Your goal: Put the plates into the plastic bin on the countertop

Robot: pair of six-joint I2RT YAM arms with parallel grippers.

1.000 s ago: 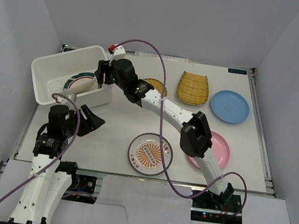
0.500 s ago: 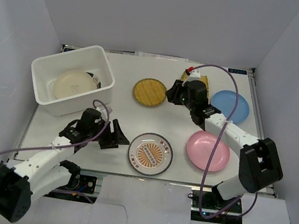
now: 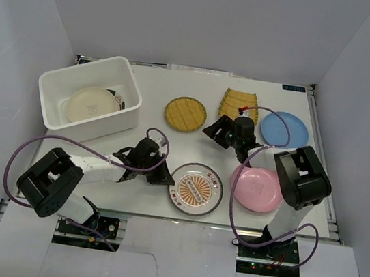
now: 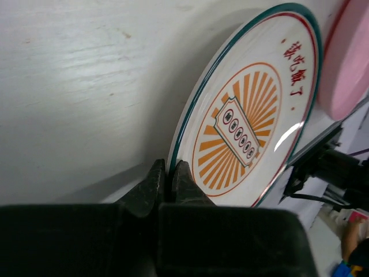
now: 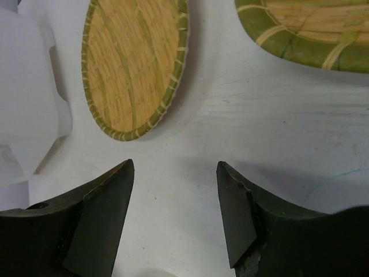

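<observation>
Your left gripper (image 4: 170, 173) is pressed together on the rim of the white sunburst plate (image 4: 248, 121), a thin pinch right at the edge. So shallow a bite could slip, so lift slowly and check that the plate comes with you before you swing. Carry it high over the wall of the plastic bin (image 3: 114, 126), which sits well apart at the far left of the countertop (image 3: 158, 86). Mind the pink plate (image 3: 257, 188) just beside it. Your right gripper (image 5: 176, 202) is spread and empty near the round woven plate (image 5: 135, 63). The pinched plate lies face up by the countertop's near edge. Being round, it has no long axis, and its gripped rim points left, toward your arm.
</observation>
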